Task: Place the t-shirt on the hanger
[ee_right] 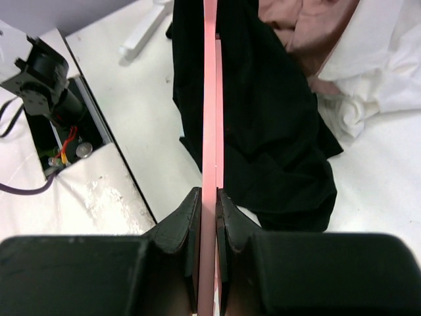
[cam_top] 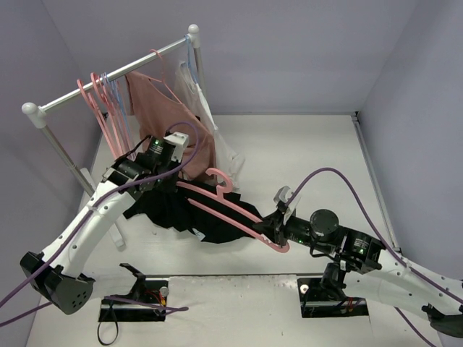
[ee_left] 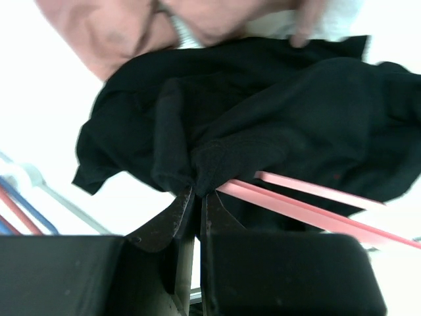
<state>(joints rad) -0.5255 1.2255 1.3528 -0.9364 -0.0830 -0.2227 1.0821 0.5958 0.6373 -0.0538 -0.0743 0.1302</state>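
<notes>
Our left gripper (ee_left: 197, 195) is pinched shut on a bunched fold of the t-shirt (ee_left: 296, 112). Our right gripper (ee_right: 209, 197) is clamped on one end of the hanger (ee_right: 210, 99). The shirt lies heaped over and around the hanger's far end. It is a soft, limp, light black knit, and we judge it will sag and slip, so an opening's edge is the better hold. The hanger is rigid, smooth pink plastic, thick-framed and triangular.
</notes>
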